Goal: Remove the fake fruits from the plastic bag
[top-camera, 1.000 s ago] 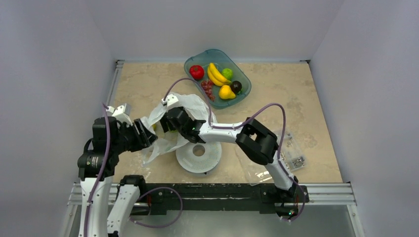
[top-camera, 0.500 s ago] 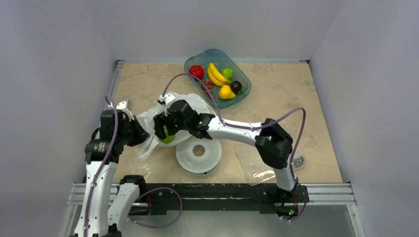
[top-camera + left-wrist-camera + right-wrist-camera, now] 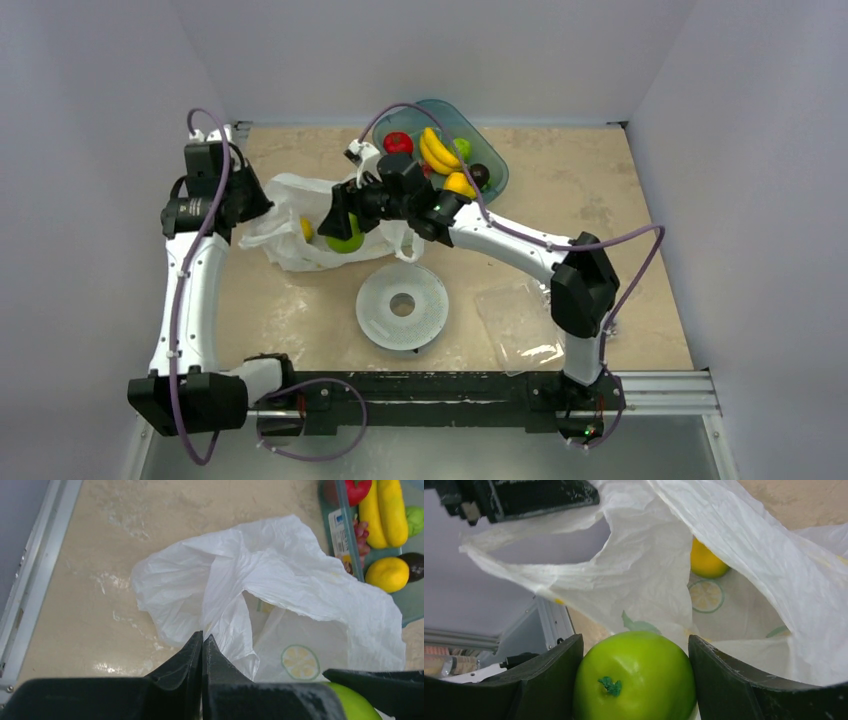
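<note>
My right gripper (image 3: 638, 692) clamps the glossy green plastic apple (image 3: 634, 665) at the mouth of the thin white lemon-printed plastic bag (image 3: 280, 580). My left gripper (image 3: 202, 642), jaws pressed together, pinches the bag's edge. A round yellow fruit (image 3: 707, 560) lies inside the bag, on the beige tabletop (image 3: 620, 200)

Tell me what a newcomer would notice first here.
First, the glossy green plastic apple clamped in the right claw, at the mouth of the thin white crinkly plastic bag with lemon prints, mid-table. The left claw is pinched shut on the bag's edge, holding it up, and a round yellow plastic fruit sits inside. At the far edge, a teal plastic tray holds a yellow plastic banana bunch among other fruit.
</note>
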You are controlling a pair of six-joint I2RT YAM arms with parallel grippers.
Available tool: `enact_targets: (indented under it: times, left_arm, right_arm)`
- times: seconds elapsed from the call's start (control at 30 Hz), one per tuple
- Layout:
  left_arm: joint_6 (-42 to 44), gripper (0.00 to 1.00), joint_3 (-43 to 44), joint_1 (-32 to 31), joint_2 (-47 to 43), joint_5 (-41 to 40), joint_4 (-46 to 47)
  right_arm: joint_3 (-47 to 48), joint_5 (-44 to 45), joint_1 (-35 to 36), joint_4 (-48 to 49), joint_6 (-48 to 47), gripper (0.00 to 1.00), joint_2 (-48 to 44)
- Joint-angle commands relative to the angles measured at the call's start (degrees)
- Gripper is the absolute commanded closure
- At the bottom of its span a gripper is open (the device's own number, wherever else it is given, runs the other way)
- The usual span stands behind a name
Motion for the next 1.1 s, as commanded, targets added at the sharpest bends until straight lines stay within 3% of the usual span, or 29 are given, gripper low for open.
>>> enact_targets:
  times: [0.0, 0.17, 0.3, 0.43, 0.6, 0.67, 0.83, 1.07]
  left_arm:
    - [2.1, 1.0, 8.6, 4.6, 4.2, 5.0, 4.0]
    - [4.4, 1.0, 12.3, 5.6, 5.7, 10.7, 5.8]
    - [4.4, 1.0, 3.1, 5.6, 1.3, 15.6, 5.6]
    - [6.3, 1.0, -7.5, 5.6, -8.2, 11.1, -0.6]
    - [7.1, 1.0, -14.1, 5.5, -16.1, 1.7, -8.4]
    - [6.6, 1.0, -12.9, 5.2, -16.5, -2.1, -11.0]
    - [7.8, 1.0, -10.0, 4.9, -15.7, 1.4, -16.7]
    - [6.1, 1.0, -8.9, 4.4, -17.1, -0.3, -20.5]
  right_arm:
    - [4.5, -2.3, -0.9, -1.1, -0.2, 1.0, -6.0]
    - [3.9, -1.5, -2.7, -0.3, -0.6, 1.0, -10.3]
    - [1.9, -1.2, -3.1, 0.8, -1.1, 1.0, -12.8]
    - [-0.9, -1.5, -3.2, 3.2, -0.7, 1.0, -13.9]
    - [-2.7, -3.8, -3.1, 6.7, 1.2, 1.0, -12.7]
    - [-3.9, -3.4, -3.1, 8.0, 1.6, 1.0, -12.6]
    - [-5.0, 2.4, -3.1, 7.8, -1.0, 1.0, -13.1]
    - [-4.5, 14.0, -4.9, 4.2, -4.7, 1.0, -13.5]
